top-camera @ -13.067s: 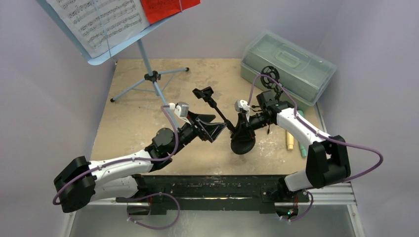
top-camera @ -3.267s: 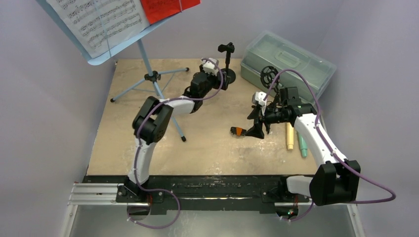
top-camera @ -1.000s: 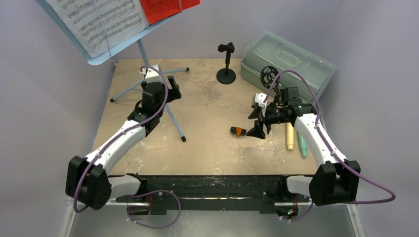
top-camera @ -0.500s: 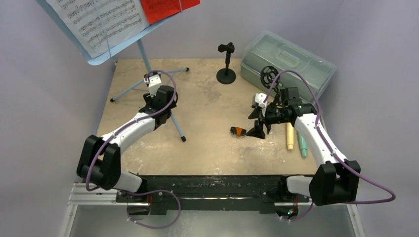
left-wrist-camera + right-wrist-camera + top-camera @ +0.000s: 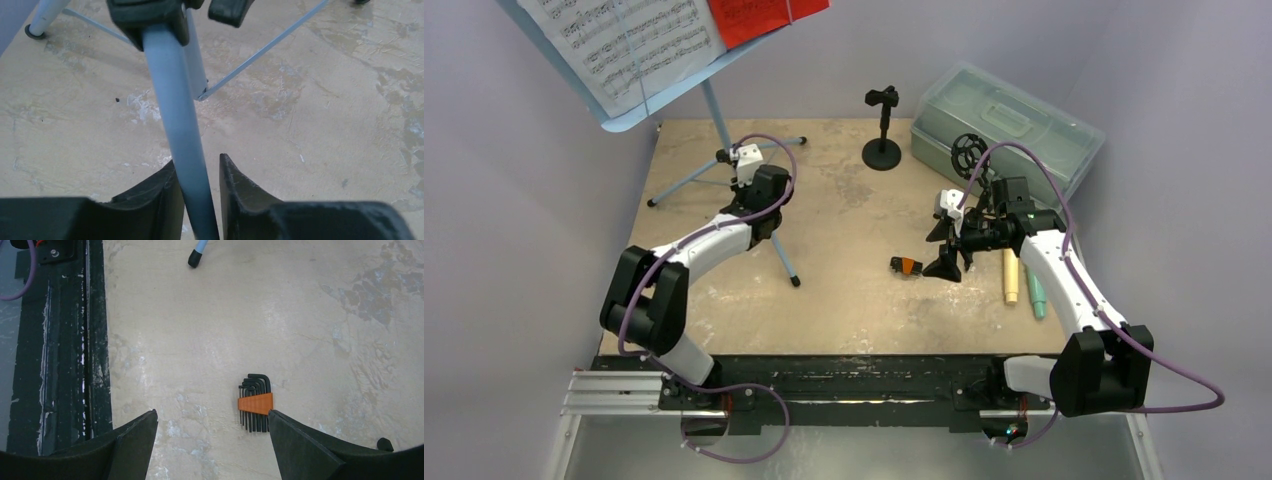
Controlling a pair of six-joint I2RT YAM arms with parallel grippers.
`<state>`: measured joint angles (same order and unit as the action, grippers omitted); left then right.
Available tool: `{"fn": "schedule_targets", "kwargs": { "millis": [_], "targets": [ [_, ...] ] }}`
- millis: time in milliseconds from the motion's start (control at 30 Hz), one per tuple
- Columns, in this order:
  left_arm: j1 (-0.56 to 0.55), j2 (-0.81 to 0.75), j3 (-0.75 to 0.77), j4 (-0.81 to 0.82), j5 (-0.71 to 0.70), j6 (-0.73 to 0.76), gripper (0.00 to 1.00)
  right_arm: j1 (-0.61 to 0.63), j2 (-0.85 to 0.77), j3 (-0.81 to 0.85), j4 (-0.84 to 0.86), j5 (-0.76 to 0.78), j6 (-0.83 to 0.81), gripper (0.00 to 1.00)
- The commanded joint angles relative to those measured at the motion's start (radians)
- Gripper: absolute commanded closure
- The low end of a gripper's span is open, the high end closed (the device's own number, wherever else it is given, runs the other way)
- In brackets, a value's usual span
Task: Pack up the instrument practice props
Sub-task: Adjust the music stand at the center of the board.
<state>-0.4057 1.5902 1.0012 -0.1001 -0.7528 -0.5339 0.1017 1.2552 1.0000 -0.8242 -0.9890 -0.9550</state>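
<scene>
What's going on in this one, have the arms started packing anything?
The left gripper is at the pale-blue tripod sheet-music rack, with its fingers on either side of one leg just below the black hub; a firm clamp cannot be confirmed. The right gripper hangs open over a set of black hex keys in an orange holder. A black mic holder stands by the translucent grey-green plastic case. The cream toy microphone and teal toy microphone lie on the table.

A robotics lab test cell: plain lilac-grey walls (image 5: 514,250) box in a scuffed beige wooden tabletop (image 5: 854,300). A white-and-black left arm (image 5: 699,240) and right arm (image 5: 1064,280) are bolted to a black metal rail (image 5: 844,378) at its near edge, trailing purple cables (image 5: 1169,395).
</scene>
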Motion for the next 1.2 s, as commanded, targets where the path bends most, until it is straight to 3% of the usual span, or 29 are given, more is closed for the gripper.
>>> {"fn": "schedule_targets", "kwargs": {
  "millis": [0, 67, 100, 567, 867, 1167],
  "targets": [
    [0.007, 0.004, 0.05, 0.06, 0.025, 0.093, 0.83, -0.002, -0.01, 0.002, -0.015, -0.03, -0.02, 0.16],
    [0.005, -0.002, 0.041, 0.062, 0.058, 0.095, 0.98, -0.003, -0.01, 0.002, -0.015, -0.027, -0.02, 0.16],
    [0.005, -0.007, 0.032, 0.065, 0.078, 0.095, 1.0, -0.003, -0.01, 0.001, -0.015, -0.027, -0.019, 0.16],
    [-0.113, -0.189, -0.121, 0.138, 0.361, 0.1, 1.0, -0.003, -0.005, 0.0, -0.017, -0.024, -0.024, 0.16],
    [-0.18, -0.255, -0.159, 0.012, 0.371, 0.077, 1.0, -0.003, -0.006, 0.0, -0.016, -0.025, -0.025, 0.16],
    [-0.186, -0.237, -0.203, 0.133, 0.652, 0.144, 1.0, -0.002, -0.008, 0.0, -0.015, -0.023, -0.025, 0.16]
  ]
}}
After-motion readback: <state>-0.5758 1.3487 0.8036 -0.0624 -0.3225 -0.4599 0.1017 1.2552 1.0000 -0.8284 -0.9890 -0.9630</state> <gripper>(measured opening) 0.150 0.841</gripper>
